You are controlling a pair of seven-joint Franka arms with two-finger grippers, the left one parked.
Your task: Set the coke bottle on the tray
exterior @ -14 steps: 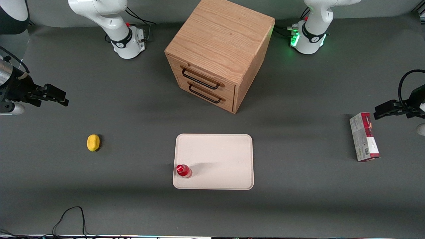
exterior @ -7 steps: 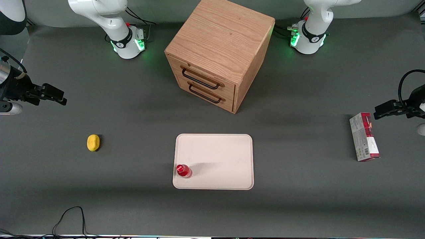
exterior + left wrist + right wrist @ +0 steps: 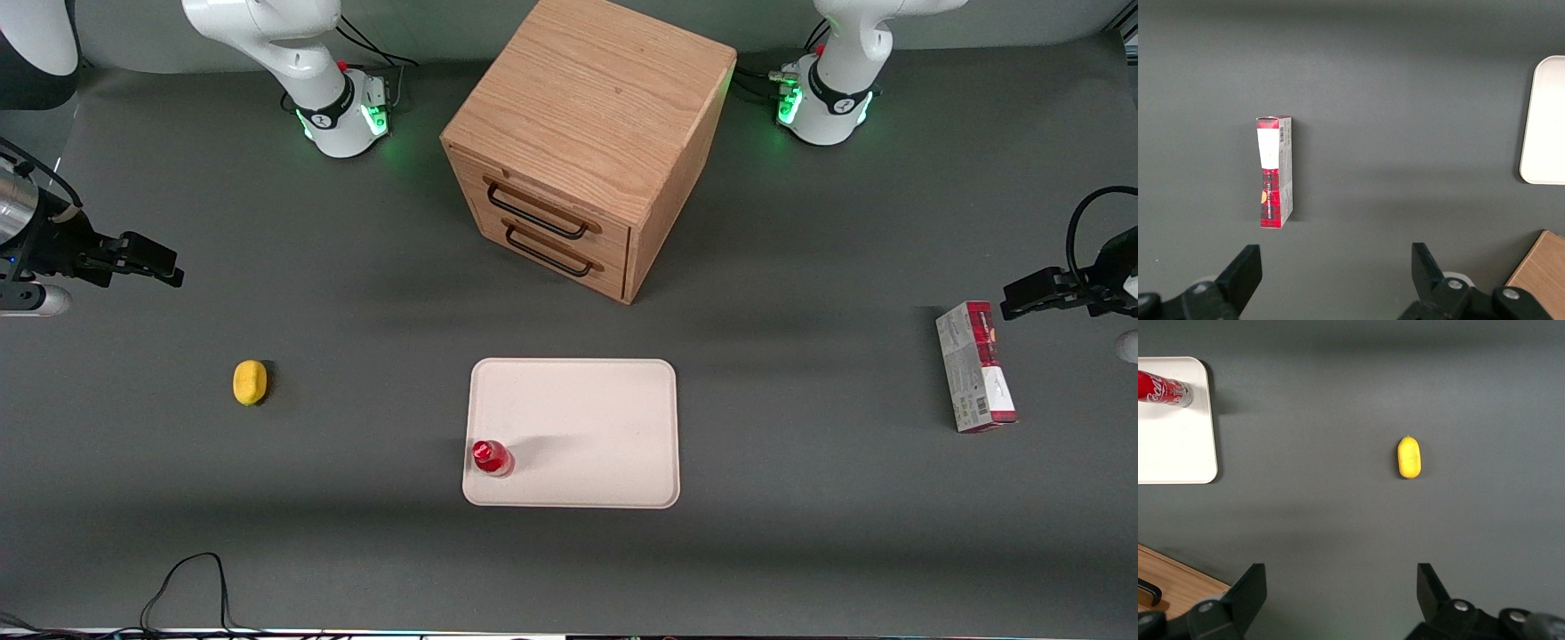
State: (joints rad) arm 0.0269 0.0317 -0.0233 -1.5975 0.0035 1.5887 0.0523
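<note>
The coke bottle [image 3: 490,457], small, slim and red with a red cap, stands upright on the cream tray [image 3: 587,418], in the tray's corner nearest the front camera on the working arm's side. The bottle [image 3: 1163,389] and tray [image 3: 1175,447] also show in the right wrist view. My right gripper [image 3: 158,260] is open and empty, high above the table toward the working arm's end, far from the tray. Its fingers [image 3: 1248,590] stand wide apart over bare mat.
A yellow lemon [image 3: 250,382] lies on the mat between gripper and tray; it shows in the right wrist view too [image 3: 1409,457]. A wooden two-drawer cabinet [image 3: 587,142] stands farther from the camera than the tray. A red-and-grey carton [image 3: 975,366] lies toward the parked arm's end.
My right gripper has drifted slightly near the table's end, staying open. The bottle has stayed upright on the tray.
</note>
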